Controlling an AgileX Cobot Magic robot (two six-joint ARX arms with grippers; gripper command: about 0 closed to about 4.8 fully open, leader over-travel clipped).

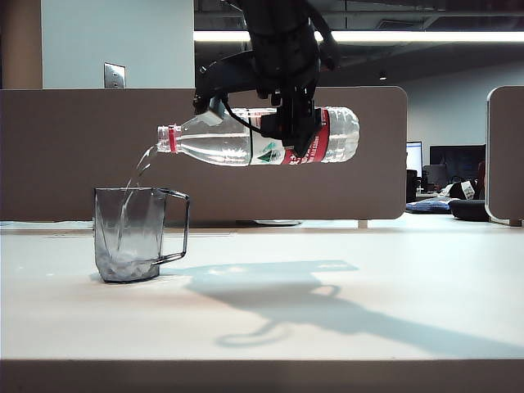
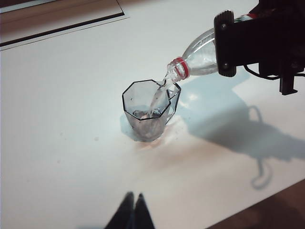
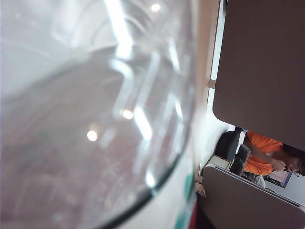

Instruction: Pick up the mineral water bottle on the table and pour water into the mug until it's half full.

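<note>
Pour in progress. Right gripper (image 1: 296,123), upper centre of the exterior frame, is clamped around the mineral water bottle (image 1: 246,139) at its red-and-white label, holding it about horizontal with the open neck tipped slightly down toward the left, probably so the flow stays thin and controllable. Neck sits above and just right of the mug (image 1: 131,236), not touching it; the water (image 1: 141,168) arcs off the mouth and falls inside the rim. Mug stands upright on the desk (image 1: 368,327) at centre-left, handle pointing right toward the bottle side. Level looks low, only a shallow layer at the bottom, so well short of half full by my read. Left gripper (image 2: 133,212) sits at the bottom edge of the left wrist frame, fingers pressed together, holding nothing, well apart from the mug, likely parked out of the pour path. Right wrist frame is mostly bottle wall, blurred. Label: white characters on red plus a green-and-white patch, too small and partly hidden by the gripper to read; no brand legible.
</note>
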